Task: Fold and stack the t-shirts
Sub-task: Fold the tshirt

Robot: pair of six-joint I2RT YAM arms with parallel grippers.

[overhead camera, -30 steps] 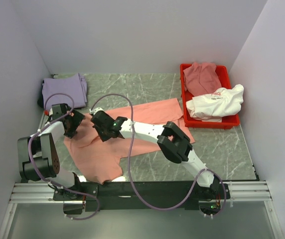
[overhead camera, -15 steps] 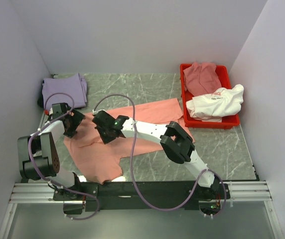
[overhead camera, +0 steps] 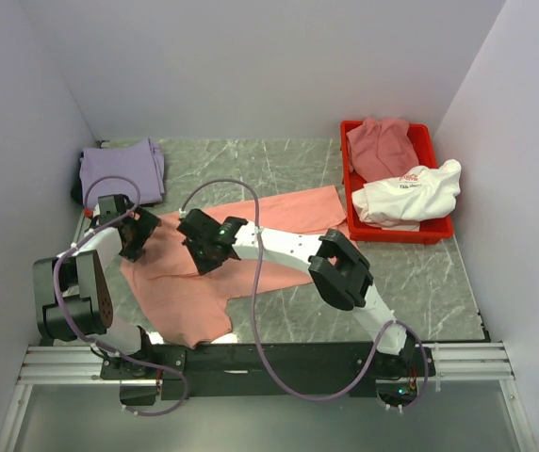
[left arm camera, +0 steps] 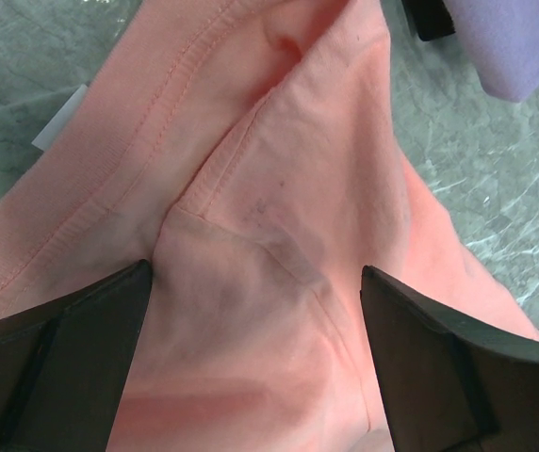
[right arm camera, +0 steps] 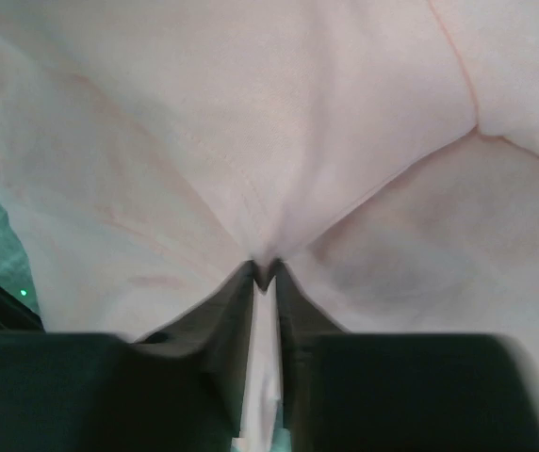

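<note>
Salmon-pink t-shirt [overhead camera: 180, 292] reaching near table [overhead camera: 420, 282] edge, right gripper [right arm camera: 263, 273] pinching its fold, left gripper [left arm camera: 255, 273] spread wide

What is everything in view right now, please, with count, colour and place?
spread t-shirt: one, salmon-pink, mid-table
folded t-shirt: one, lavender, far left corner
crumpled t-shirt: one, dusty rose, in the bin
printed t-shirt: one, white with red print, over the bin's rim
bin: one, red, far right
table: one, grey-green marble, under everything
left pincer: one, black, open over the spread t-shirt
right pincer: one, black, pinching the spread t-shirt
</note>
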